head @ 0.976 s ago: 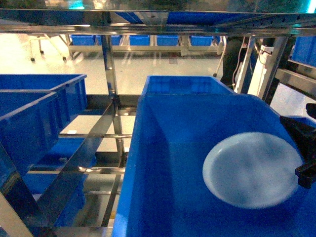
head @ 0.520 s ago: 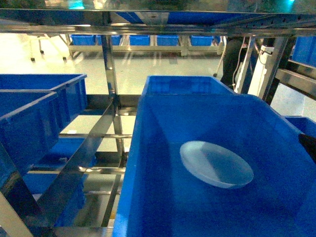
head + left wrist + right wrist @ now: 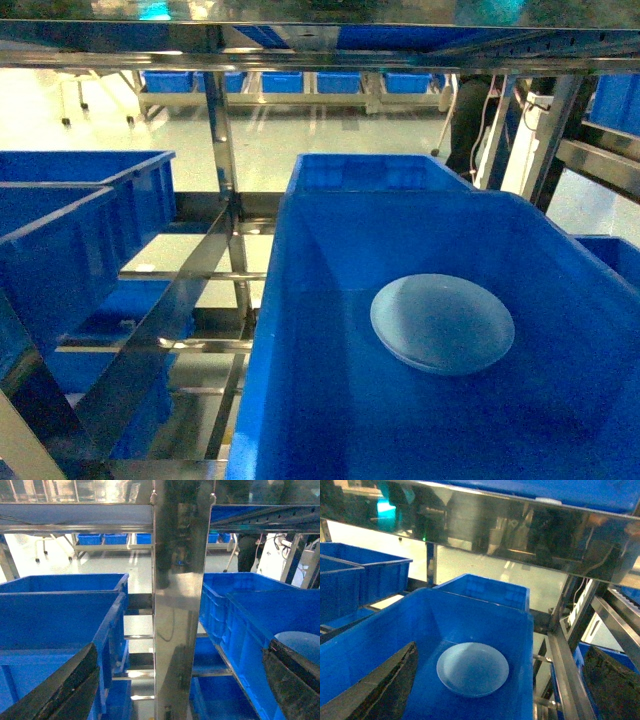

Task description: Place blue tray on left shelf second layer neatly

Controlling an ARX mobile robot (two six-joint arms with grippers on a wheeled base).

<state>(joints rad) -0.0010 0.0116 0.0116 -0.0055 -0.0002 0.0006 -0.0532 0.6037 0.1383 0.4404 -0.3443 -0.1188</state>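
The blue tray [image 3: 442, 323] is a pale round dish lying flat on the floor of a deep blue crate [image 3: 330, 250], free of both grippers. The right wrist view shows the blue tray [image 3: 472, 669] below and ahead of my right gripper [image 3: 503, 647], which is open and empty. My left gripper [image 3: 183, 645] is open too, its fingers [image 3: 60, 690] spread either side of a steel post [image 3: 175, 605]. The tray's edge [image 3: 300, 645] shows at the right of that view. Bare steel crossbars of the left shelf second layer [image 3: 190, 272] lie left of the crate. Neither gripper shows in the head view.
Two dark-blue crates [image 3: 70, 240] stand on the left shelf beside the crossbars. Another crate [image 3: 375, 172] stands behind the one with the tray. A steel rail [image 3: 320, 45] runs low overhead. Slanted steel posts [image 3: 570, 680] border the crate on its right.
A second ago my right gripper was at the tray's right rim at the crate's right side. The tray has since moved left and settled flat mid-crate, and the gripper has left the head view.
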